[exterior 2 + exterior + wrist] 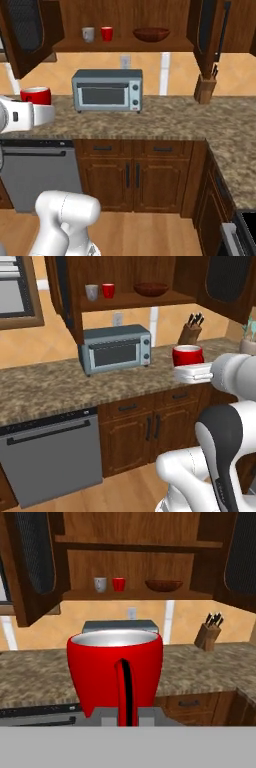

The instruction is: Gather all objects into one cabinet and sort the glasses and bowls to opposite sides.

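My gripper [190,368] is shut on a glossy red cup [188,354], held upright above the granite counter to the right of the toaster oven. In the hand view this cup [115,671] looms close, with its handle running up its front. The wide brown cabinet [131,302] stands open above. On its shelf a grey cup [91,292] and a second red cup [108,290] stand side by side at the left. The dark brown bowl [151,289] rests apart from them on the right. From the right base view the held cup [36,94] hangs at the far left.
A grey toaster oven [116,348] sits on the counter [45,388] below the shelf, and a knife block [190,331] stands at the back right. The cabinet's open doors [207,30] jut out on both sides. A dishwasher [50,456] is under the counter.
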Controlling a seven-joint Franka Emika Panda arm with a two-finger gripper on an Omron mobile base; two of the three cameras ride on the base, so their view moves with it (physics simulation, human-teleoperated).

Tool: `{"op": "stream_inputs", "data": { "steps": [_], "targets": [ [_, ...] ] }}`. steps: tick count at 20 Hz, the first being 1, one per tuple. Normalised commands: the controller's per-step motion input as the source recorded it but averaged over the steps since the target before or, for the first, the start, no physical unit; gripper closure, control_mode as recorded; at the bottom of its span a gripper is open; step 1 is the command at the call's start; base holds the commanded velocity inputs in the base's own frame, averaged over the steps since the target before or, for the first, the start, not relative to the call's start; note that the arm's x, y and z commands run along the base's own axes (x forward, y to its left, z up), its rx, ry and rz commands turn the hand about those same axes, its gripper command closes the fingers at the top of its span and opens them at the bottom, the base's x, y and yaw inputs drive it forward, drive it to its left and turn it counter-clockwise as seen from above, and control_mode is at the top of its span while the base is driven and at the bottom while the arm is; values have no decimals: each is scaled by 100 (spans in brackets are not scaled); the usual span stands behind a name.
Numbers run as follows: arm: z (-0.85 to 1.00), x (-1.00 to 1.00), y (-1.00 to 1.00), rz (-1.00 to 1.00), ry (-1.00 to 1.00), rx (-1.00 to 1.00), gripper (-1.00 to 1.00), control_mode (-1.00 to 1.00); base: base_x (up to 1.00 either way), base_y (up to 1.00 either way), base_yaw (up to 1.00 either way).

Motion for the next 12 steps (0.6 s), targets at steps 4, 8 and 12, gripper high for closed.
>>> {"op": "stream_inputs", "data": {
  "steps": [4,8,12],
  "targets": [
    [0,0,0,0,0,0,100,100,67,-21,11],
    [0,0,0,0,0,0,100,100,43,-32,17],
    [0,0,0,0,0,0,100,100,67,-30,19]
  ]
}}
